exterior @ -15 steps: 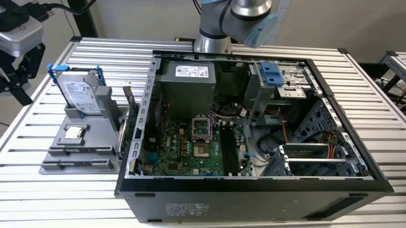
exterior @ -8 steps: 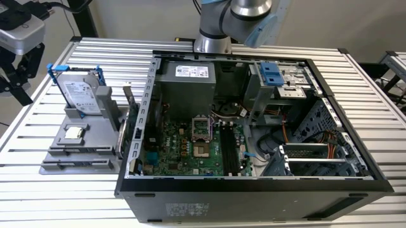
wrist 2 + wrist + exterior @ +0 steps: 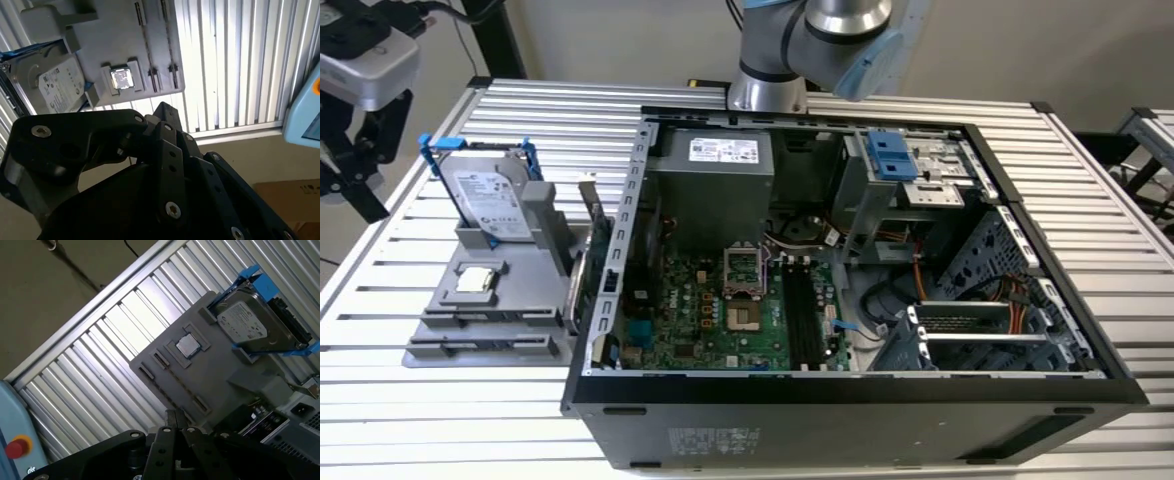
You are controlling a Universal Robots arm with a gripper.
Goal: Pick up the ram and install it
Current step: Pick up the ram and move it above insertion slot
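Jaws first: the gripper [image 3: 176, 416] has them clenched, tip against tip, with nothing between, as we see in both wrist views. In the exterior view it hangs high off the bench's [image 3: 1094, 170] edge on the exterior view's left, well apart from everything on the bench.

We find a grey holder [image 3: 520, 290] lying near that same edge, just beside the open case [image 3: 854, 395], which takes up the bench's middle. At the holder's end nearer the arm [image 3: 827, 40] a drive [image 3: 491, 200] with blue rails stands upright. A square chip [image 3: 478, 280] sits in a pocket near the holder's middle.

Toward the holder's other end run two long narrow slots side by side. We take the thin dark strip seated edge-on in one of them to be the ram [image 3: 145, 47], though it is too slim for us to be sure. It is untouched, and the gripper is apart from it.

A card [image 3: 587, 250] with a metal bracket stands on edge between the holder and the case wall. Inside the case the green board [image 3: 707, 320] lies flat.
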